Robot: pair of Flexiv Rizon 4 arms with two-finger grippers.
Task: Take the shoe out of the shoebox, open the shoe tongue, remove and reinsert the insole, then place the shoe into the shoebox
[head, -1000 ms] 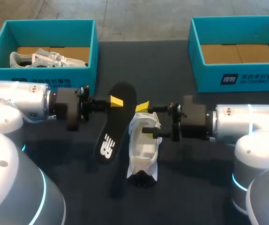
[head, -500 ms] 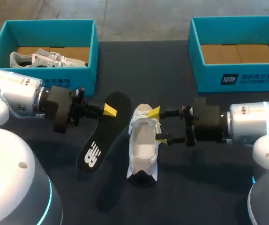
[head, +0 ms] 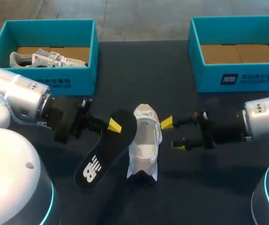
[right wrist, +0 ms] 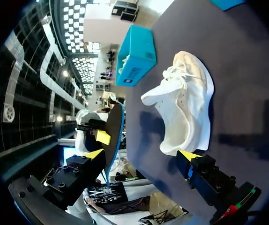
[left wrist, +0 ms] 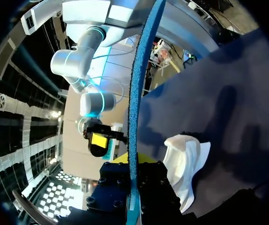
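Overhead, the dark table (head: pixel 181 197) carries two teal shoeboxes: the left shoebox (head: pixel 50 82) holds a second white shoe (head: pixel 48 58), while the right shoebox (head: pixel 247 77) shows only its cardboard floor. The left arm (head: pixel 17 98) and right arm (head: pixel 265 122) come in from opposite sides. Between them the white shoe (head: pixel 145 140) sits on the table, outside both boxes. The black insole (head: pixel 104 150) hangs tilted in the left gripper (head: pixel 113 125), its upper end overlapping the shoe's side; whether they touch I cannot tell.

The left wrist view adds what the head view hides. The insole (left wrist: pixel 135 93) runs edge-on as a blue strip between the fingers, which are clamped on it from both sides, with the shoe (left wrist: pixel 186 164) just beside.

The right wrist view shows the right gripper (right wrist: pixel 141 154) with its fingers wide apart and holding nothing. The shoe's (right wrist: pixel 186 108) opening faces it, and the insole (right wrist: pixel 113 136) stands beyond.
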